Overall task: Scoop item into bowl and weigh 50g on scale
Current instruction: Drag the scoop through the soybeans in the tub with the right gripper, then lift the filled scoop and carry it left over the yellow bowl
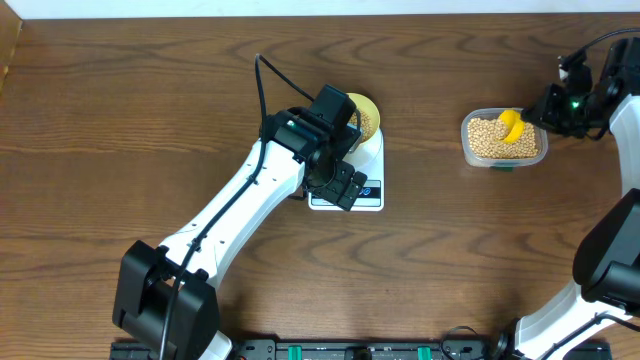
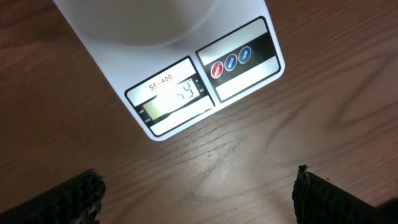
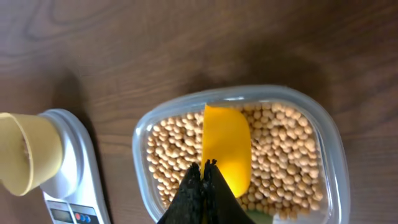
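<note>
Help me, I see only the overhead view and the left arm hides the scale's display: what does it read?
Observer: In the left wrist view the display of the scale is lit; its faint digits look like 74.
Operator: Is that arm holding anything?
Observer: No, the left gripper is open above the scale.
Operator: And the scoop?
Observer: The right gripper is shut on the yellow scoop, lying on the beans in the tub, none on its visible face.
</note>
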Available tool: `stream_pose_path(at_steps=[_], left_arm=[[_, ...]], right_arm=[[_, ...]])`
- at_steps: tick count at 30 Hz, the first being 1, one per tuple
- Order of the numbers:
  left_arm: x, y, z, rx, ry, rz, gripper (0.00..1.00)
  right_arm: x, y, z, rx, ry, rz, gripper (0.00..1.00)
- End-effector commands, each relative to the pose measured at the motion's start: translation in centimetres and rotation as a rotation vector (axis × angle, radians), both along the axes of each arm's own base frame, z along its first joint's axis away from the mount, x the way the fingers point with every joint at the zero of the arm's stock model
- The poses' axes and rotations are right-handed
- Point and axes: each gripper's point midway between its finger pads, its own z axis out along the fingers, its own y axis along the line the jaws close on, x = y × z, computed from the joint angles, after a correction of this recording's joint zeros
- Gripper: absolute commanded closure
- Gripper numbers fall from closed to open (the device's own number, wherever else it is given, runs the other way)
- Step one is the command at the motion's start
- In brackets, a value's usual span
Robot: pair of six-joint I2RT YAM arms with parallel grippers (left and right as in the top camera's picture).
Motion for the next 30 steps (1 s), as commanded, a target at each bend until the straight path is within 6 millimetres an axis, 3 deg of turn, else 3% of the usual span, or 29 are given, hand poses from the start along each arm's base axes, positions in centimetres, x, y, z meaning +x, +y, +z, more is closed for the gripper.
stream_pose_path(at_steps=[1,13,23,30], left_arm=[[0.1,0.3,-0.4,0.018,0.005,0.01,0.02],[0.1,0.3,-0.4,0.018,0.005,0.01,0.02],[0.1,0.4,-0.4,0.018,0.006,0.01,0.02],[0.1,0.3,-0.4,0.018,0.005,0.01,0.02]], right_arm=[[0.3,0.8,0.9,0.073,-0.028,-0.002,0.99],[-0.8,0.8,0.7,0.11,0.016,-0.016,0.99],[-1.4,-1.0,1.9,0.232,-0.017,-0.063,0.98],[-1.3,-0.2,3.1,0.328,-0.053,-0.04,0.99]])
